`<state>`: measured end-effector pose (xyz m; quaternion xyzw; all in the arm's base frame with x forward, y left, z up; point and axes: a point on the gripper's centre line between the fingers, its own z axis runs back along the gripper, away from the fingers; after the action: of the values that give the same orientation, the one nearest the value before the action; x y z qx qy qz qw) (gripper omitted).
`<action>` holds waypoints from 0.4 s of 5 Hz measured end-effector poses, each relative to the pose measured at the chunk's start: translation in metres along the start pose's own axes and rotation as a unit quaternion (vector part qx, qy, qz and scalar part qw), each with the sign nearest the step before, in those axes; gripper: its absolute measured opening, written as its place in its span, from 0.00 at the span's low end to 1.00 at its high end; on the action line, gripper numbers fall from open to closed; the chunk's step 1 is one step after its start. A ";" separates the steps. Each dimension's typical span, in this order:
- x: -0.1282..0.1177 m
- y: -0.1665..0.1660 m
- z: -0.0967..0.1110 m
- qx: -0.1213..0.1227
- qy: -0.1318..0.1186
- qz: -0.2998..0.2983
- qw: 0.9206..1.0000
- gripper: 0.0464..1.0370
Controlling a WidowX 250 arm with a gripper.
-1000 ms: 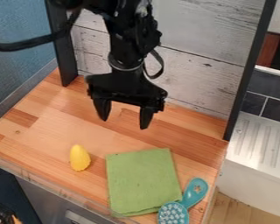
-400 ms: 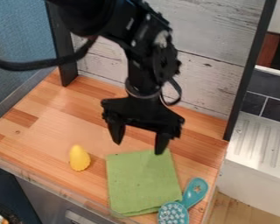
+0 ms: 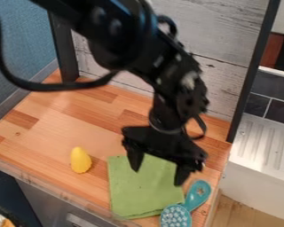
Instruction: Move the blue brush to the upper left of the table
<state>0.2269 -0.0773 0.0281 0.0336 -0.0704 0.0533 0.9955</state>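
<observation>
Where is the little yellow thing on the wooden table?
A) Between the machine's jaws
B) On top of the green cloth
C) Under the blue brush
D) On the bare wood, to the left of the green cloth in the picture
D: the yellow thing rests directly on the wood, with a strip of bare wood between it and the green cloth.

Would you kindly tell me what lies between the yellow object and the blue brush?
In the camera view, a green cloth lies between the yellow object and the brush.
</observation>
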 end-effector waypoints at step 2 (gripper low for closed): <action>-0.026 -0.021 -0.019 0.022 0.009 -0.025 0.999 0.96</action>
<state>0.2063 -0.0998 0.0043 0.0568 -0.0595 0.0301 0.9962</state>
